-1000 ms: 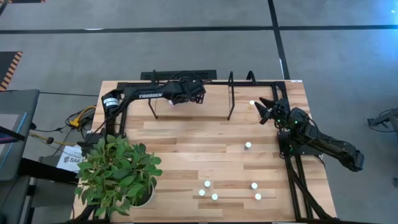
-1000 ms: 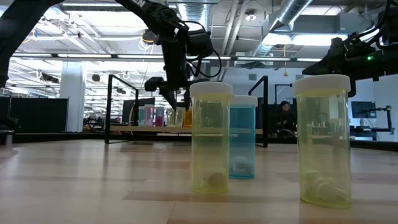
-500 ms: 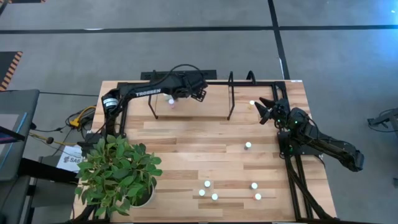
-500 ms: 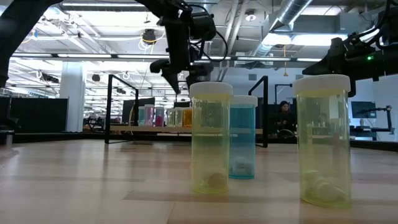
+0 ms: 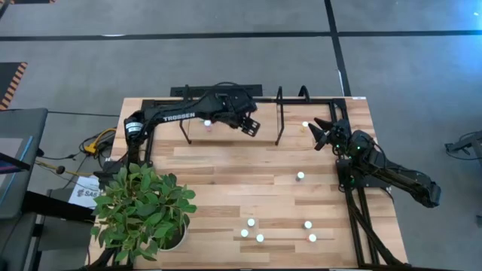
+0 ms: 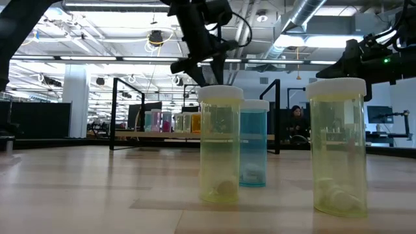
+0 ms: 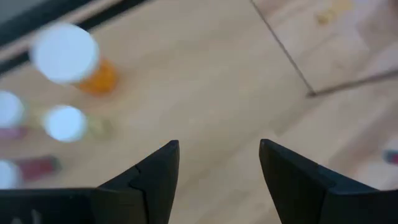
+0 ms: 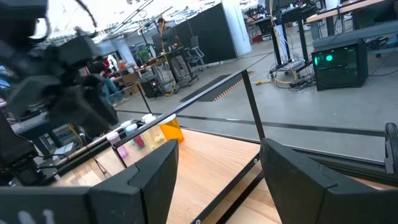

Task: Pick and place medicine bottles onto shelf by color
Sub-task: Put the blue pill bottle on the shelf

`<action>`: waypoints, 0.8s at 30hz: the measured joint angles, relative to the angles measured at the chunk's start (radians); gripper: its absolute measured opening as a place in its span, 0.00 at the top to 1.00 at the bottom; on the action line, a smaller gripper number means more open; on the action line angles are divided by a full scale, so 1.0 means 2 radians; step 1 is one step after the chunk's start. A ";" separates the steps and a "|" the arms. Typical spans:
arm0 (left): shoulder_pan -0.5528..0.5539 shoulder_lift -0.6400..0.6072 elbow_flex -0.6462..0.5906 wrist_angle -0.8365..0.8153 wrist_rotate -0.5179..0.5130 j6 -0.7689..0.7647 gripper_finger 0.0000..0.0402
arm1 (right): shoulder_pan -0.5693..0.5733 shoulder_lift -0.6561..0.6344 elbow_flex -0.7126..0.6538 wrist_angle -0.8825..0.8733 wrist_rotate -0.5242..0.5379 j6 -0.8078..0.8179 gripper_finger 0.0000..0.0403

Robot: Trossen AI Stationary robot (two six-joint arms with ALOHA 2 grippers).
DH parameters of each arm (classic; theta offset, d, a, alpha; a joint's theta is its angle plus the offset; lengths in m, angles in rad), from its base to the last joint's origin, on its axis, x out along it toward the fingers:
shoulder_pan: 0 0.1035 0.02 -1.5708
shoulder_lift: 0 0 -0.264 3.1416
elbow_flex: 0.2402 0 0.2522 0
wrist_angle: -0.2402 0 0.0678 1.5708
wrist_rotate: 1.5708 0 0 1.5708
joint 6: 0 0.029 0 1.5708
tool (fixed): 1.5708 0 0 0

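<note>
The shelf point(image 5: 301, 100) stands along the table's far edge. In the low view several small bottles point(image 6: 170, 121) stand in a row on its board. My left gripper point(image 5: 251, 126) hangs open above the shelf's middle, tilted down, with nothing between its fingers point(image 7: 155, 171). Its wrist view shows an orange bottle point(image 7: 81, 62) and other pale-capped bottles point(image 7: 65, 123) off to one side. Several loose medicine bottles point(image 5: 260, 238) stand on the near right of the table, one point(image 5: 300, 176) farther in. My right gripper point(image 5: 318, 129) waits open at the far right, next to a bottle point(image 5: 305, 126).
A potted plant point(image 5: 143, 207) fills the near left corner. In the low view two yellowish bottles point(image 6: 221, 143) point(image 6: 337, 146) and a teal one point(image 6: 253, 143) stand close to the camera. The shelf's upright black loops point(image 5: 279, 113) rise near my left gripper.
My left gripper has risen from the row of bottles on the shelf and gone toward the table's right edge, turning as it went. Its fingers are empty. My right arm has kept still.
</note>
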 joint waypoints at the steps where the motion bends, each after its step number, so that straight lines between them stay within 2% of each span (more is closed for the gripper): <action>1: -0.009 0.000 0.000 0.000 0.000 -0.007 0.48 | 0.000 0.000 0.000 0.000 0.000 0.000 0.38; 10: -0.143 0.001 0.000 0.068 -0.015 -0.048 0.48 | 0.000 0.000 0.000 0.000 0.000 0.000 0.38; 17: -0.263 0.002 -0.017 0.108 -0.098 -0.059 0.48 | 0.000 0.000 0.000 0.000 0.000 0.000 0.38; 24: -0.345 0.002 -0.040 0.134 -0.179 -0.059 0.48 | 0.000 0.000 0.000 0.000 0.000 0.000 0.38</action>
